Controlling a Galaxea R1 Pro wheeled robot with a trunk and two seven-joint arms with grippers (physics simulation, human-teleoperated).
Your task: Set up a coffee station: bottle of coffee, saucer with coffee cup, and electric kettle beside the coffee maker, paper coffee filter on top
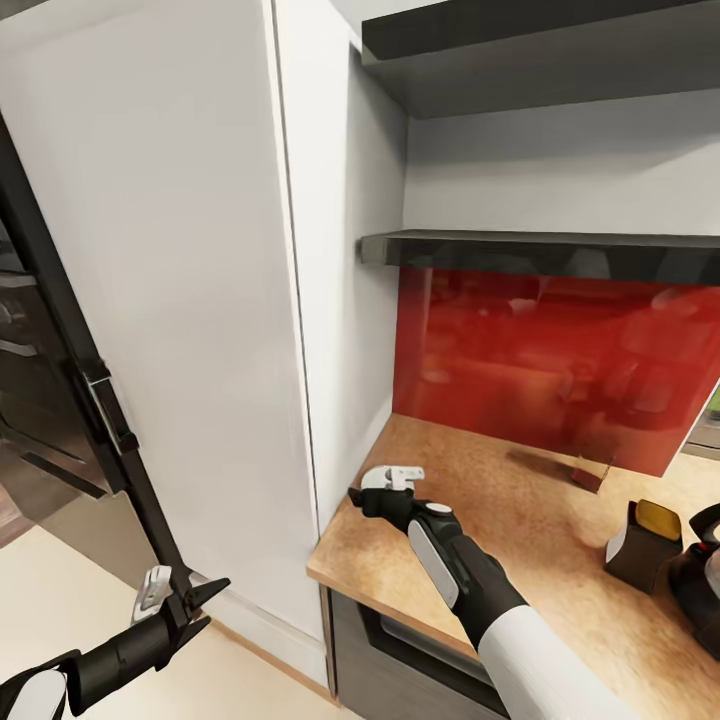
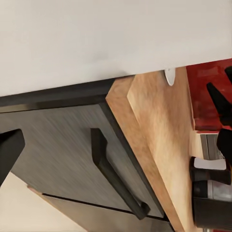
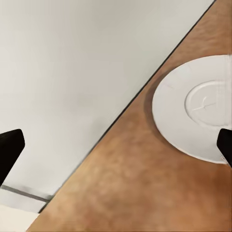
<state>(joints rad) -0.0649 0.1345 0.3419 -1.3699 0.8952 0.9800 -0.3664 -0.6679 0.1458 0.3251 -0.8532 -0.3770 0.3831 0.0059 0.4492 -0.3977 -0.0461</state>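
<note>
Saucer step: right gripper (image 1: 385, 487) fingers spread wide, empty, over table (image 1: 500, 540); saucer (image 3: 203, 108) just ahead. Next: descend, close on rim. Left gripper (image 1: 180, 590) spread, empty.

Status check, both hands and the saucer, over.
Right hand open above saucer, nothing held. Left hand open, low by the cabinet. Saucer flat on countertop, no cup on it.

Kitchen corner with a tall white cabinet (image 1: 190, 300).
Glossy red backsplash (image 1: 550, 360), cream floor (image 1: 60, 600), dark oven front (image 1: 30, 400) at left.
</note>
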